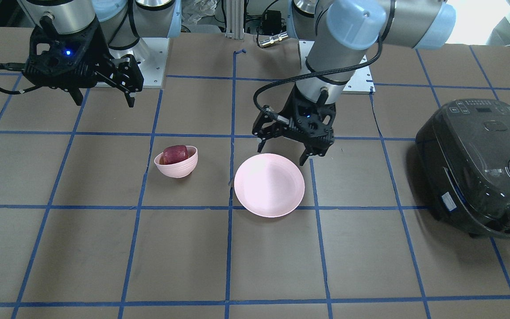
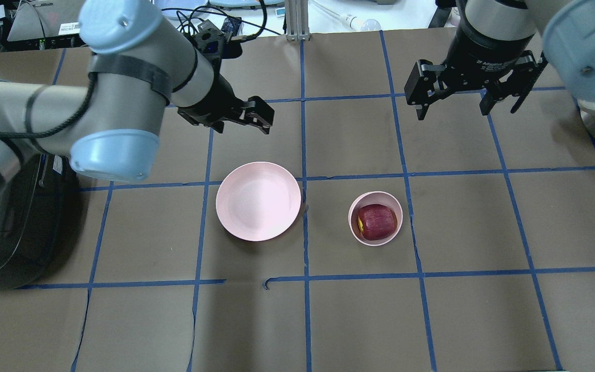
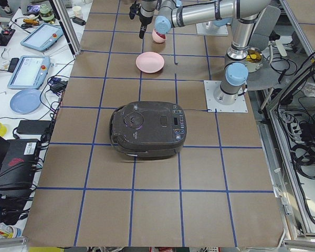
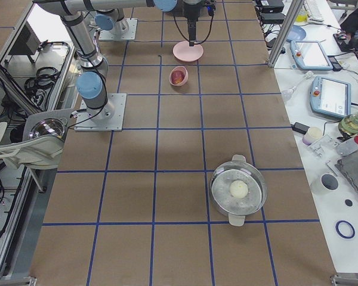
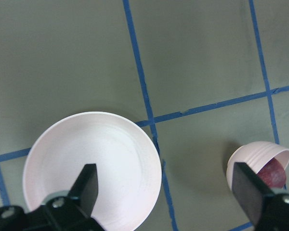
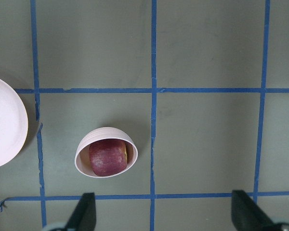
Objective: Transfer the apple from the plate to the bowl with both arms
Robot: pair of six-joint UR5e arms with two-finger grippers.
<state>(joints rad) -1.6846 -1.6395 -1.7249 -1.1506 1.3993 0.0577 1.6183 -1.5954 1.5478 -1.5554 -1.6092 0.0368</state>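
Observation:
The dark red apple (image 1: pixel 175 154) lies inside the small deep pink bowl (image 1: pixel 177 170); both also show in the overhead view, apple (image 2: pixel 377 221) and bowl (image 2: pixel 375 197). The wide pink plate (image 1: pixel 269 184) (image 2: pixel 258 200) stands empty beside the bowl. My left gripper (image 1: pixel 282 153) (image 2: pixel 244 129) is open and empty, raised over the plate's edge nearest my base. My right gripper (image 1: pixel 104 103) (image 2: pixel 455 112) is open and empty, raised, back from the bowl. The left wrist view shows the plate (image 5: pixel 91 149) and bowl (image 5: pixel 253 156); the right wrist view shows the apple (image 6: pixel 107 157).
A dark rice cooker (image 1: pixel 481 168) (image 2: pixel 3 222) stands on my left side of the table. A steel pot with a glass lid (image 4: pixel 238 190) stands far off on my right side. Blue tape lines grid the brown table.

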